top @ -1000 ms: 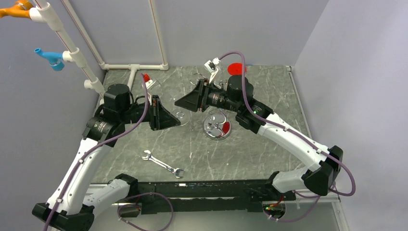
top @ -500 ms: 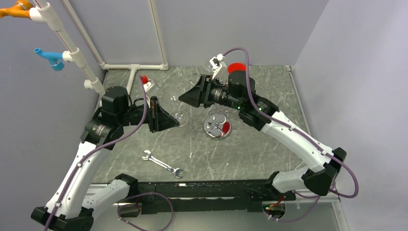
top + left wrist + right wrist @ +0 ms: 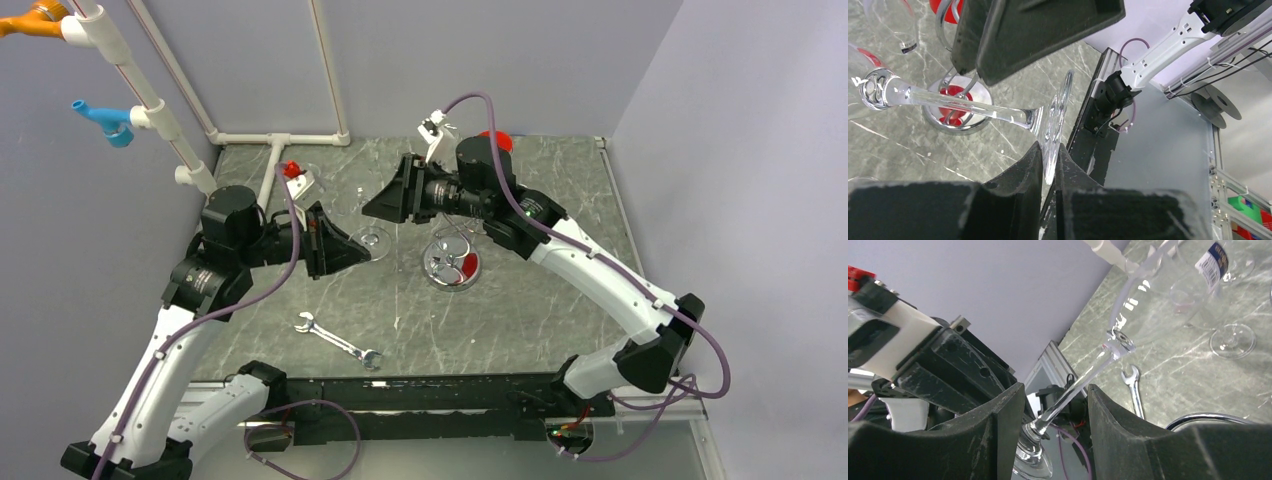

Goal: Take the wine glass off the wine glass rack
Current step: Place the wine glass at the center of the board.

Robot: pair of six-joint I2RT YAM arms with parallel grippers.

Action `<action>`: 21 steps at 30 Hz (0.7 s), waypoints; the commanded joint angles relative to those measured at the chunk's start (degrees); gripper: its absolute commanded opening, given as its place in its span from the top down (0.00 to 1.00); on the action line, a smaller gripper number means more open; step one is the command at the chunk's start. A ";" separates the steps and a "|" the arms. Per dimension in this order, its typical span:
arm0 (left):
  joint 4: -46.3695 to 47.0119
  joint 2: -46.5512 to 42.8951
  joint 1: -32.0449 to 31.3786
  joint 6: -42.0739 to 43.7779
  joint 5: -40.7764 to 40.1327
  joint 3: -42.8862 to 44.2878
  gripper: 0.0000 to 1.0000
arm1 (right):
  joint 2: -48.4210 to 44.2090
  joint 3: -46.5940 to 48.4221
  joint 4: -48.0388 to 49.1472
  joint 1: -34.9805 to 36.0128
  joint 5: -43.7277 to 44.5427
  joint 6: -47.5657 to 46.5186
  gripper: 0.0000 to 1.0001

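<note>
A clear wine glass [image 3: 377,240] hangs upside down in the air between my two grippers, left of the chrome wine glass rack [image 3: 452,265]. My left gripper [image 3: 365,248] is shut on the edge of the glass's round foot [image 3: 1055,122], with the stem [image 3: 963,106] running away from it. My right gripper [image 3: 372,208] is open, and its fingertips are close to the stem [image 3: 1083,380] but not yet round it. The rack's shiny dished base [image 3: 955,125] stands on the table behind the stem, and one wire arm [image 3: 1208,417] shows low in the right wrist view.
A silver wrench [image 3: 340,340] lies on the table near the front, also in the right wrist view [image 3: 1133,390]. Other clear glasses [image 3: 1233,337] stand at the back left. A red object [image 3: 497,140] sits behind the right arm. A white pipe frame [image 3: 280,140] stands at the back left.
Both arms have turned slightly with the glass between them. The left gripper's hold on the foot is unchanged, and the right gripper stays open beside the stem.
</note>
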 commanded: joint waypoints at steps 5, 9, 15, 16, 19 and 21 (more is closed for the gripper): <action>6.75 -0.72 -0.17 4.41 -1.54 0.65 1.00 | 0.80 4.25 -1.76 0.12 -4.51 0.93 0.49; 7.43 -0.70 -0.17 5.37 -1.79 0.08 1.00 | 0.84 3.79 -1.74 0.17 -3.90 0.87 0.49; 9.04 -1.22 -0.17 6.07 -0.85 -0.34 1.00 | 2.01 3.97 -1.60 0.10 -4.75 1.57 0.50; 9.31 -1.34 -0.17 6.09 -0.57 -0.39 1.00 | 2.18 4.28 -1.81 0.13 -4.78 1.64 0.50; 10.13 -1.76 -0.17 6.09 -0.21 -0.58 1.00 | 2.83 5.13 -2.53 0.15 -4.81 1.83 0.50; 10.39 -1.86 -0.17 6.01 0.04 -0.53 1.00 | 3.26 5.45 -2.53 0.17 -5.09 2.07 0.50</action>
